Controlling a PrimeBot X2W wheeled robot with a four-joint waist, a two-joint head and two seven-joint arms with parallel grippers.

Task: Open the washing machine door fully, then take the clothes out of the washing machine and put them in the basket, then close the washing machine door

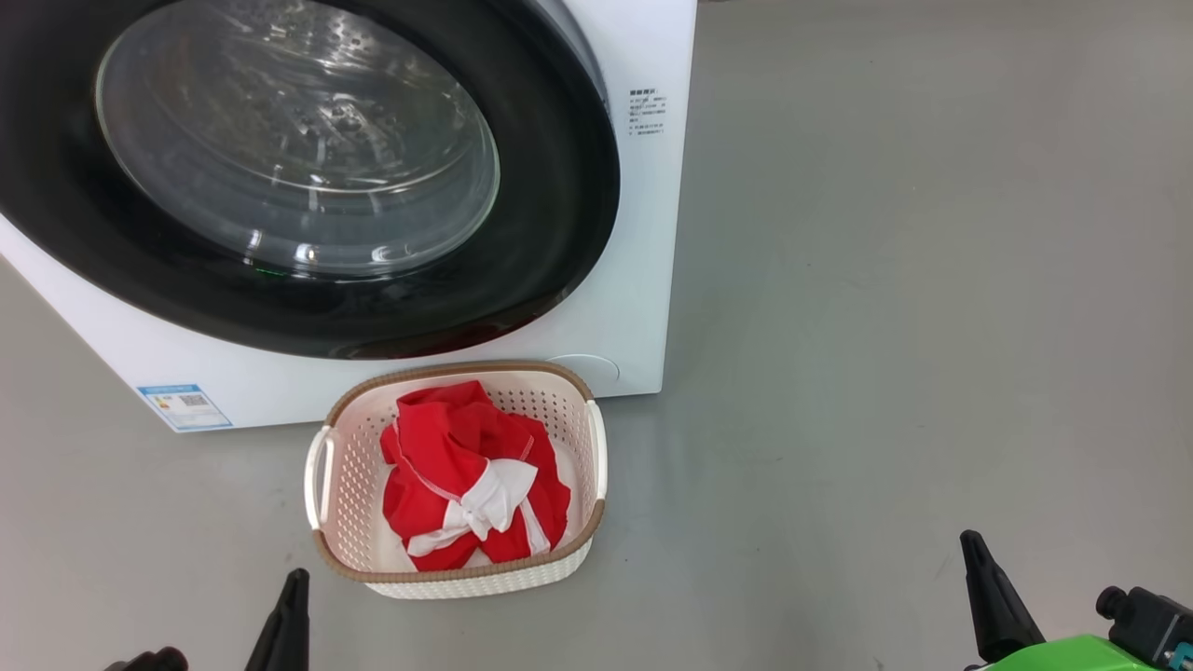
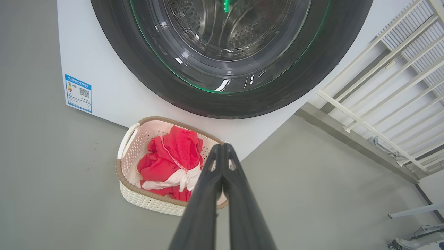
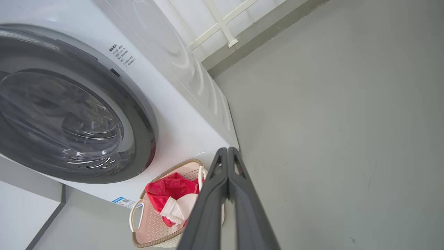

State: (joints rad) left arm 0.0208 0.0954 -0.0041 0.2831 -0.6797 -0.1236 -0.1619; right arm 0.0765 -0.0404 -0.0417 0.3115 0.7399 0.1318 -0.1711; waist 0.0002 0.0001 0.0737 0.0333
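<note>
- Left gripper point(image 2: 222, 146): the two long dark fingers are pressed together, tips touching, with nothing between them. The gripper hangs above the grey floor point(image 1: 885, 326), near the front left corner of the basket point(image 1: 347, 485) in the head view.
- Right gripper point(image 3: 228, 149): the fingers are likewise pressed together and hold nothing. The gripper sits low at the right of the head view, well apart from the basket.
- Basket: cream perforated body with a brown woven-look rim and white side handles. It stands upright on the floor directly in front of the washing machine point(image 1: 643, 280), with its far rim just beside the lower front panel.
- Clothes point(image 1: 447, 457): bright red fabric with a white part and white trim. They lie bunched in a heap inside the basket, within its walls.
- Washing machine: white boxy front-loader standing on the floor behind the basket. A small blue label point(image 1: 184, 406) is fixed to the lower left of the front panel.
- Washing machine door point(image 1: 559, 233): wide glossy black rim around a bulging clear glass window. It lies flush against the front panel, shut. The perforated steel drum point(image 2: 239, 34) is visible through the glass.
- White railing point(image 2: 373, 131): stands beyond the machine, at the right of the left wrist view.
</note>
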